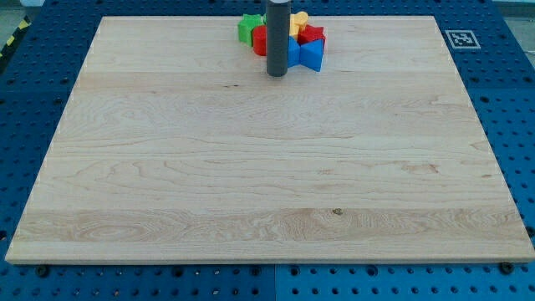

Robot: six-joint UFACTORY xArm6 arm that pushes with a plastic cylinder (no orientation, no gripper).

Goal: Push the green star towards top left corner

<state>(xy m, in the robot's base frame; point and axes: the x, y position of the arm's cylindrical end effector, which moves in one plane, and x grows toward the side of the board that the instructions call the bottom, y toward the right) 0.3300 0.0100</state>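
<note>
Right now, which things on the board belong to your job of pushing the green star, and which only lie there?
Belong to the job:
- green block, partly hidden, shape unclear
- my tip, just below the cluster
- board, whose top left corner is the goal

Only lying there:
- red blocks
- blue blocks
- yellow block

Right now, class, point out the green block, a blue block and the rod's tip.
green block (246, 29), camera view: its upper face, left of the rod.
blue block (311, 55), camera view: its front face, right of the rod.
my tip (277, 73), camera view: the rod's very end, just below the cluster.
</note>
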